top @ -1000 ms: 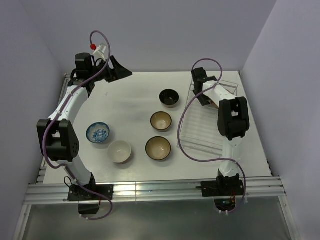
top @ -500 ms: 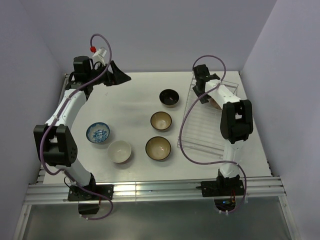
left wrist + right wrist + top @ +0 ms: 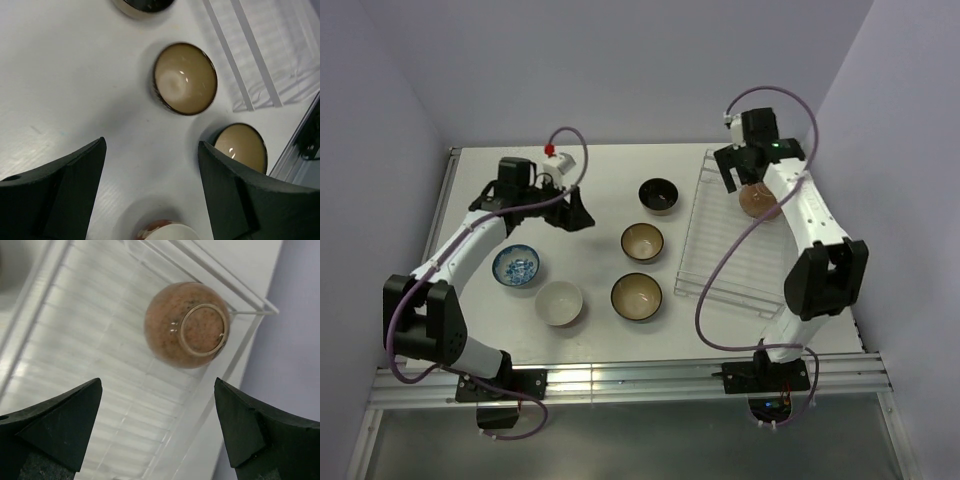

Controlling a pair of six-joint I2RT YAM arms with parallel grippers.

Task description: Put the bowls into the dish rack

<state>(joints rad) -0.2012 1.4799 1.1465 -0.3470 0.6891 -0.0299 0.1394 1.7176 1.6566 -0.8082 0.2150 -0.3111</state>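
has one brown bowl (image 3: pixel 760 199) upturned in the far right corner of the dish rack (image 3: pixel 720 262). leaves five other bowls (image 3: pixel 642 243) waiting on the bench (image 3: pixel 610 168). shows left claw (image 3: pixel 151 145) and right claw (image 3: pixel 157 382) wide open, empty.

The dish rack (image 3: pixel 715 225) is clear with pale ribs, and the upturned bowl (image 3: pixel 760 200) inside it is reddish-brown, speckled dark. Beside the rack are a black bowl (image 3: pixel 659 195) and two dark-rimmed tan ones, the tan bowl (image 3: pixel 642 242) and the second tan bowl (image 3: pixel 636 296). Farther off sit a cream-white bowl (image 3: pixel 559 302) and a blue-patterned bowl (image 3: pixel 517 266) — white beneath the blue. The tabletop (image 3: pixel 610 170) is white.
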